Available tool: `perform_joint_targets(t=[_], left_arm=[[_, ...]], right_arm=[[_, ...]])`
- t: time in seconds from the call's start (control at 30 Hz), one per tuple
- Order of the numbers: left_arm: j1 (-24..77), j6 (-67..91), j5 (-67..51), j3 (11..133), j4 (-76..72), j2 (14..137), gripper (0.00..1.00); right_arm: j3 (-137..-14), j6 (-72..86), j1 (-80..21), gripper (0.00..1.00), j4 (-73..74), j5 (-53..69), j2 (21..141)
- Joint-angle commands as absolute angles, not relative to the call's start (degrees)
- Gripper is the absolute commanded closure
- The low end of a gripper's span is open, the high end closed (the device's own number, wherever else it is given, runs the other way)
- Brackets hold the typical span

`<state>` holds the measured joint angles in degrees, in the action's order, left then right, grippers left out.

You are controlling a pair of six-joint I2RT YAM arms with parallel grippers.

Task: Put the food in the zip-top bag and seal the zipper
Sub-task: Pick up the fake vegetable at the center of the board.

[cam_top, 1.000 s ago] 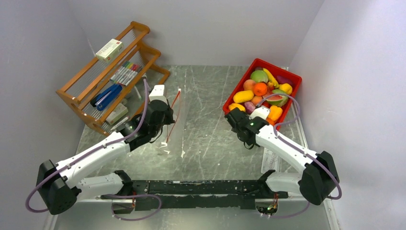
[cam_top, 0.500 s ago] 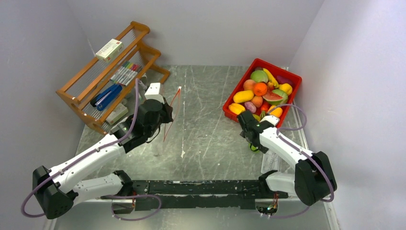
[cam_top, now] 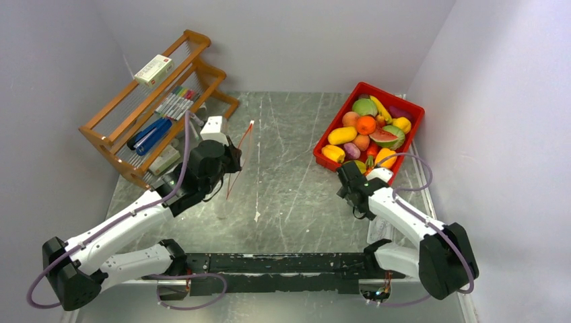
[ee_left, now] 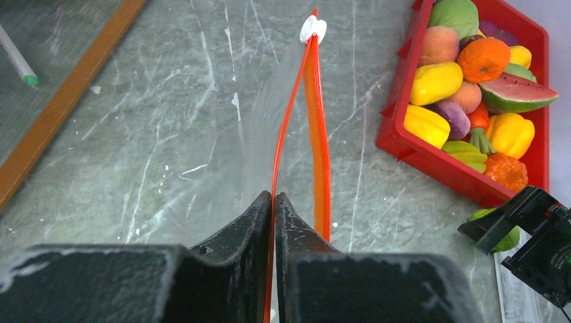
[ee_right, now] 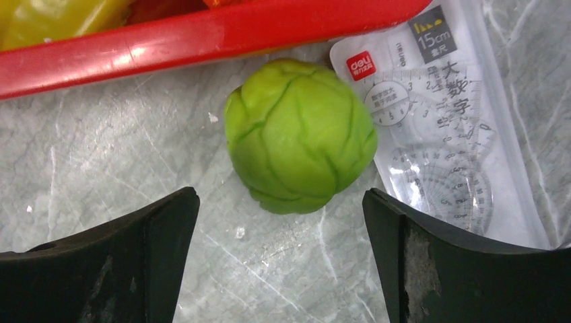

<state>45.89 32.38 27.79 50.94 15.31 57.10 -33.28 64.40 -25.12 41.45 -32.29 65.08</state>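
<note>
**Inspector:** State of the left gripper [ee_left: 274,199]?

**Assessor:** Fingers pressed together, clamped on the thin orange-red zipper strip [ee_left: 316,134] at bottom centre of the left wrist view. The strip runs up the frame to a white slider tab [ee_left: 313,28], and its two sides stand slightly apart along the middle. The film of the small clear crinkly zip-top bag [ee_left: 266,101] shows faintly left of the strip, above the scratched grey table [ee_left: 135,134].

**Inspector:** Right gripper [ee_right: 277,196]?

**Assessor:** Fingers wide apart, holding nothing. A glossy green toy cabbage [ee_right: 299,134] sits on the table at centre frame, just beyond the tips and touching neither finger.

**Inspector:** Surroundings?

**Assessor:** The cabbage lies just below the wall of the red plastic tray [ee_right: 202,37]. Its right side overlaps a clear packet of rulers [ee_right: 438,121]; contact cannot be confirmed. In the top view, upper right, the tray holds the other toy fruits and vegetables [cam_top: 367,128]. A wooden rack [cam_top: 155,101] with pens stands upper left.
</note>
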Motion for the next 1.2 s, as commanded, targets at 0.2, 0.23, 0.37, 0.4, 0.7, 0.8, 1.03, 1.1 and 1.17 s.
perform_joint_targets(t=[0.2,0.23,0.37,0.4,0.7,0.8,1.03,1.1,1.17], left_arm=[[45.53,31.94,26.92,51.04,15.48,56.71,0.93],[45.58,31.92,26.93,51.13,15.47,56.82,0.93],[45.56,31.71,26.85,51.59,15.46,57.13,0.93],[45.59,31.73,26.76,51.66,15.42,57.09,0.93],[45.55,30.84,24.39,54.24,16.59,56.45,0.93],[45.56,29.83,22.50,54.75,16.25,56.09,0.93],[45.55,15.23,8.55,48.96,2.82,54.59,0.93],[45.77,8.70,7.94,49.08,1.36,55.72,0.93],[46.79,-0.45,11.04,50.43,0.58,57.59,0.93]], right_arm=[[-35.93,61.97,-23.54,0.06,39.68,-41.05,68.00],[-35.68,61.16,-23.38,0.09,38.64,-40.35,68.09],[-33.97,58.80,-23.30,0.27,34.96,-37.60,66.94],[-33.50,58.54,-23.34,0.34,34.58,-37.45,66.49],[-36.05,46.70,-23.99,0.55,34.15,-24.07,57.87],[-38.02,43.26,-24.57,0.58,33.36,-15.46,54.22],[-43.97,44.95,-27.59,0.61,20.78,10.56,50.22],[-43.16,49.18,-27.81,0.60,11.94,17.10,49.94],[-41.92,54.52,-27.86,0.60,2.53,20.89,50.26]])
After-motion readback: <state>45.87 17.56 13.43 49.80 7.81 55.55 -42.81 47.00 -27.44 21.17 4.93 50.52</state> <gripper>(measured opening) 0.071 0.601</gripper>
